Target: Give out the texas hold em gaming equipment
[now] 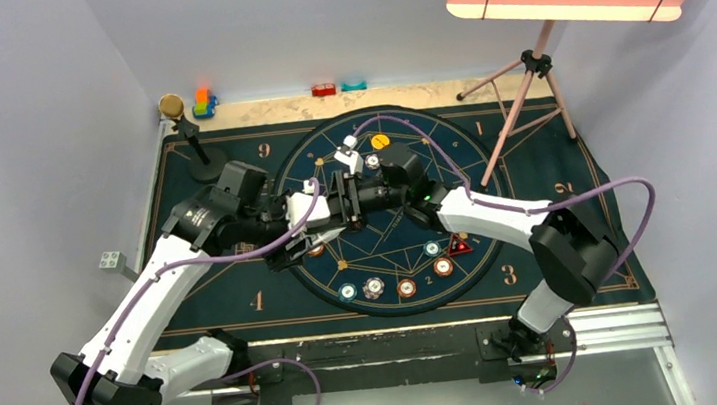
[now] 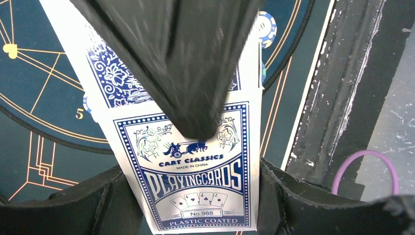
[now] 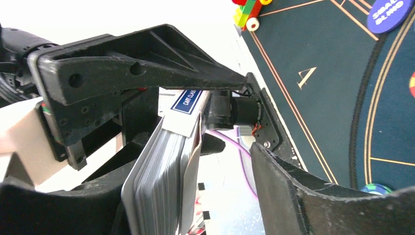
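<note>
My left tool point(image 2: 193, 208) is clamped on both sides of the card box point(image 2: 193, 169), which it holds up above the mat point(image 2: 44, 98). My right tool point(image 3: 195, 196) is part open around the box's open end, with the cards point(image 3: 156, 186) showing and a gap at one finger. The chips point(image 1: 374, 286) lie along the near arc of the mat.

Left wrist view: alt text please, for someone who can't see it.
A blue-and-white Cart Classics playing card box sits clamped in the left gripper, with another gripper's black finger crossing its upper half. Behind lies a dark blue mat with gold lines and a blue-and-white poker chip.
</note>
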Robot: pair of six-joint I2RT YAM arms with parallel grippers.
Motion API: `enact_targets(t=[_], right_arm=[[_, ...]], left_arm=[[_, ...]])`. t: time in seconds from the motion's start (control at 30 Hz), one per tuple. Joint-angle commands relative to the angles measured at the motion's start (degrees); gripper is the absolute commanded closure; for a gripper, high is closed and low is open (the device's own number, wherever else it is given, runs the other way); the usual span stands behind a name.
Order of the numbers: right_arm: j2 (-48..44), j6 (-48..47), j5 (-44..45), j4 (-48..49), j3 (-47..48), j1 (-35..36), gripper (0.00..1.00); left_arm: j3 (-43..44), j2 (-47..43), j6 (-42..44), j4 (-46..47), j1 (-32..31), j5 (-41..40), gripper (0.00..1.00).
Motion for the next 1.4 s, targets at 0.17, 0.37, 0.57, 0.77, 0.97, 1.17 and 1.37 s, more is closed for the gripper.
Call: enact_targets(t=[0.17, 0.37, 0.57, 0.77, 0.97, 1.17, 1.37], right_arm=[[-5.37, -9.75, 3.18, -13.14, 5.88, -2.4, 0.31], [-5.79, -11.85, 4.5, -16.43, 7.1, -2.34, 0.33], [-5.22, -13.6, 5.24, -18.87, 7.59, -1.53, 0.35], [-7.25, -13.77, 5.57, -18.95, 6.1, -1.58, 0.46], [-9.06, -14.15, 6.27, -19.74, 5.32, -2.24, 0.52], [-10.16, -14.51, 6.42, -20.56, 4.77, -3.19, 0.54], [-11.34, -17.06, 7.61, -24.57, 5.28, -3.99, 0.48]], left_arm=[[2.67, -1.98, -0.65, -2.68, 0.12, 2.51, 0.86], [3.87, -0.82, -0.87, -4.26, 0.12, 1.55, 0.87], [5.92, 0.42, -1.91, -5.52, 0.11, 1.59, 0.88], [5.44, 0.27, -2.98, -6.59, 0.09, 1.96, 0.89], [3.54, -0.58, -4.48, -5.8, 0.08, 2.89, 0.91], [2.45, -1.05, -5.82, -5.23, 0.09, 3.89, 0.91], [1.74, -1.45, -7.09, -4.92, 0.11, 4.96, 0.92]])
